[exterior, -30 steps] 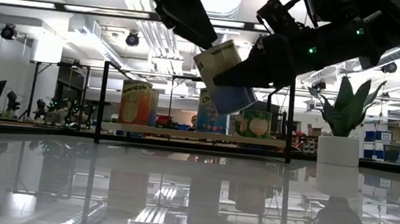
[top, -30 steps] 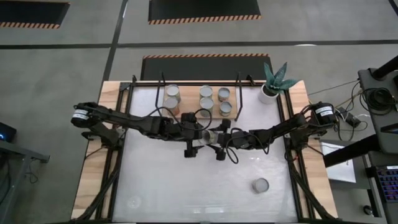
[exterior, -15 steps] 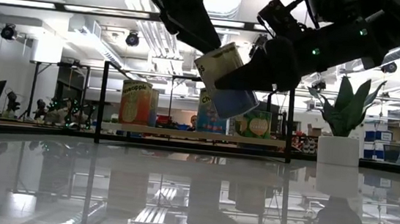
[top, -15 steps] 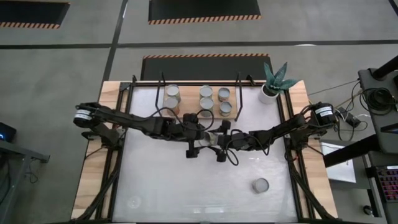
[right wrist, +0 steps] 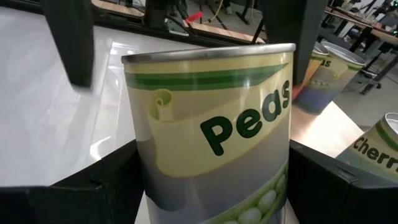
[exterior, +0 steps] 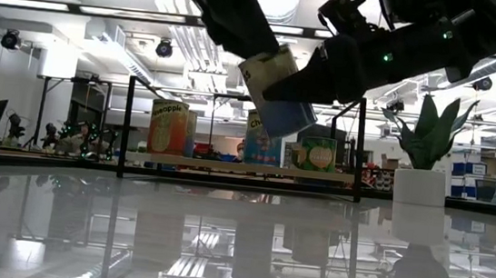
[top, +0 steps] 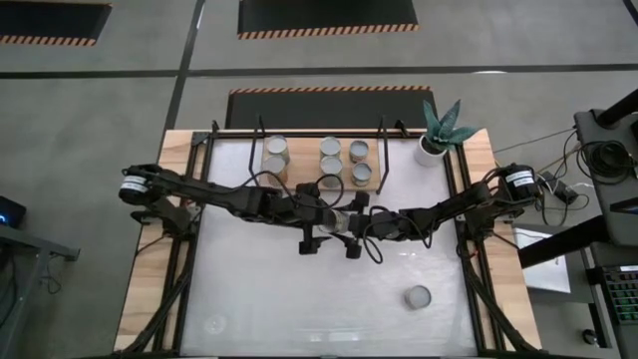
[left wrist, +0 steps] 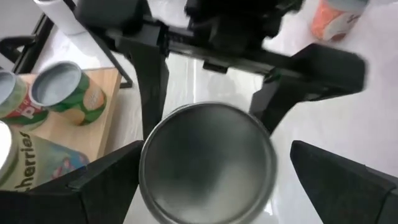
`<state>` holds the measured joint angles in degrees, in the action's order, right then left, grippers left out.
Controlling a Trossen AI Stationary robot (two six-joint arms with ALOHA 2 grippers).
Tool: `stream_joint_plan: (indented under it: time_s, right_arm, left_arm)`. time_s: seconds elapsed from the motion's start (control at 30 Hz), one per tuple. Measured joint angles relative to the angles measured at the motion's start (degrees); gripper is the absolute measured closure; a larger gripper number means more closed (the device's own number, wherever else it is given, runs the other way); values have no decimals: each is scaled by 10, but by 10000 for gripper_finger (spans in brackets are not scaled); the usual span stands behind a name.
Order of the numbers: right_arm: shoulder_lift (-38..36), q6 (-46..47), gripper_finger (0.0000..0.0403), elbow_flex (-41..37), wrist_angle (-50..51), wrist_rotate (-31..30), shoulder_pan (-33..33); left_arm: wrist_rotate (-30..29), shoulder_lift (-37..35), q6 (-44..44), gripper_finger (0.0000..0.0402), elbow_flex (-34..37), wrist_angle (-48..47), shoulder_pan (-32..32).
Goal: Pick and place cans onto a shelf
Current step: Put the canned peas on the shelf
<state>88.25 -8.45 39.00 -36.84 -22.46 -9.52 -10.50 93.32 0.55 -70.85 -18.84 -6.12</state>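
A can with a "Peas" label (right wrist: 214, 137) hangs tilted in the air over the middle of the table (top: 342, 221), also in the low view (exterior: 278, 92). My right gripper (right wrist: 214, 196) is shut on it. My left gripper (left wrist: 208, 193) is open and faces the can's silvery end (left wrist: 208, 165), one finger on either side of it; whether they touch it I cannot tell. The wooden shelf (top: 304, 160) at the far edge carries several cans (top: 276, 148) (top: 359, 150) standing upright. One more can (top: 418, 297) stands on the table at the near right. My right gripper pinches the can's round side wall (right wrist: 146, 180) between its two fingers (right wrist: 93, 186), which lie across the can. It comes roughly level from the table's right. The can is lifted clear of the table and tilted.
A white plant pot (top: 431, 148) stands at the far right, beside the shelf. Black rods (exterior: 126, 127) frame the shelf. Both arms meet over the table's middle. The white tabletop (top: 259, 289) lies bare at the near left.
My left gripper has moved a little toward the table's right, closer to the can's end. The can in my right gripper has stayed still.
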Motion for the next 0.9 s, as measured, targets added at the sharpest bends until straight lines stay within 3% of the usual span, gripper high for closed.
stream_joint_plan:
  time_s: [0.3,0.7,0.9]
  right_arm:
    - [0,5,101,0,-1,0,0]
    - [0,6,101,-1,0,3,0]
    - [0,13,89,-1,0,16,0]
  left_arm:
    - [-25,26,-7,22,0,11,0]
    - [-27,32,-19,82,1,9,0]
    - [-27,32,-22,92,0,7,0]
